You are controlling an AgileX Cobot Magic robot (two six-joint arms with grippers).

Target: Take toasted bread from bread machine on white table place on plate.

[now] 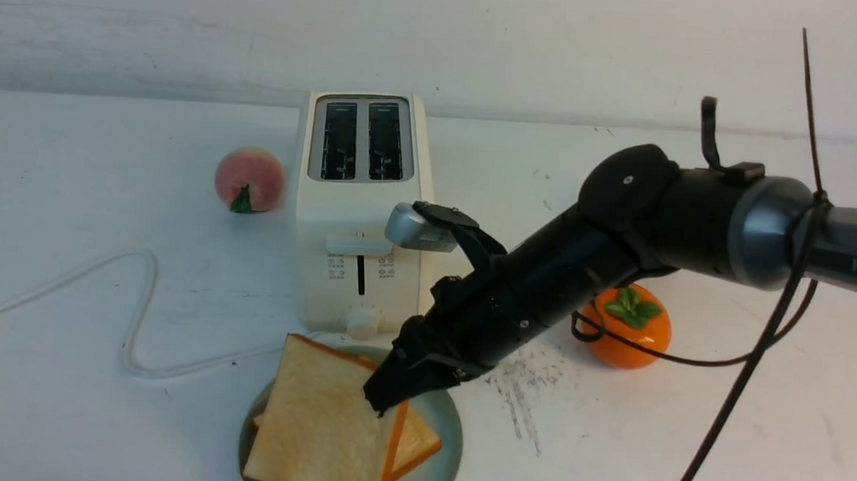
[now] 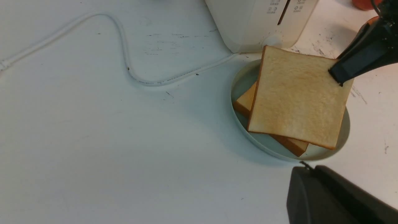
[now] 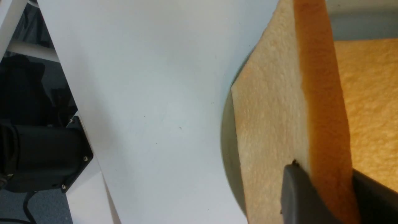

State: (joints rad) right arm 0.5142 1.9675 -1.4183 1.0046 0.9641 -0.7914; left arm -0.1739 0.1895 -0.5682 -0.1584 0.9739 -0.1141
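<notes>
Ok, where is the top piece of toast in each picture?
Front view: the top toast sits bottom centre, pinched by the right end effector.
Left wrist view: it hangs over the other slice, near the toaster.
Right wrist view: close up, crust edge between the fingers.
Shared landmark: the plate under it.

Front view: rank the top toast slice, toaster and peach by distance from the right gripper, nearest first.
1. Top toast slice, clamped in the right gripper.
2. Toaster, just behind the gripper.
3. Peach, back left, beside the toaster.
</notes>
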